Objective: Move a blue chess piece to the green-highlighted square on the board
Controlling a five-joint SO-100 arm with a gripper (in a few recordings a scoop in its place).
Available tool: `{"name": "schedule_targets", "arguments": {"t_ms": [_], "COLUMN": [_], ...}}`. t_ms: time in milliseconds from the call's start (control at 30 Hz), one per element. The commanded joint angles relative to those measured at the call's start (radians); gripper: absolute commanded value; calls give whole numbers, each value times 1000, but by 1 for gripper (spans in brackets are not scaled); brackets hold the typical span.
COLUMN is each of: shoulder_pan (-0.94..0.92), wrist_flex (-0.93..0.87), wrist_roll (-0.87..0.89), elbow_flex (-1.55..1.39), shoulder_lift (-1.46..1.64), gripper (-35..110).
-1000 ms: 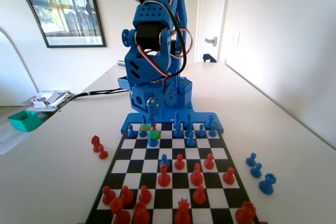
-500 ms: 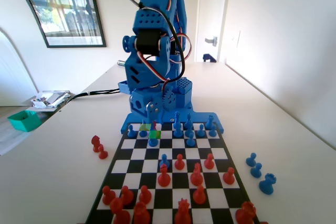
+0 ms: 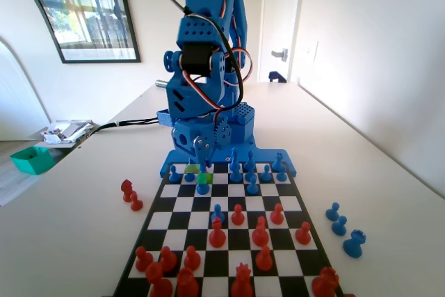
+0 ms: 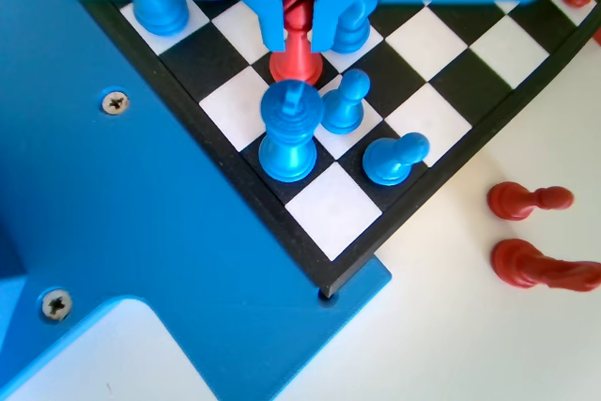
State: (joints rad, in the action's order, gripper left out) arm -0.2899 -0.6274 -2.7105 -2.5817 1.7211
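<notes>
Straddling a red piece — end effector, near board corner

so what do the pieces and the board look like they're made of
The red piece between the gripper jaws and the blue pieces, such as the tall one, look like moulded or printed plastic: solid colour, soft sheen, faint ridges. The board seems a thin, flat printed sheet or panel with a matte surface; its exact material is unclear.

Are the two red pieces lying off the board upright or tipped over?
Tipped over: both red pieces lie on their sides on the table in the wrist view.
</notes>
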Motion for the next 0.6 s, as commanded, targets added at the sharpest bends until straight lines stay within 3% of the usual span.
{"name": "schedule_targets", "arguments": {"t_ms": [0, 167, 567], "shoulder_pan": [-6, -6, -60], "wrist_flex": [-2, -48, -541], "wrist_roll": [-6, -3, 49], "elbow_flex": [2, 38, 362], "shoulder_lift": [9, 38, 138], "gripper": [1, 1, 1]}}
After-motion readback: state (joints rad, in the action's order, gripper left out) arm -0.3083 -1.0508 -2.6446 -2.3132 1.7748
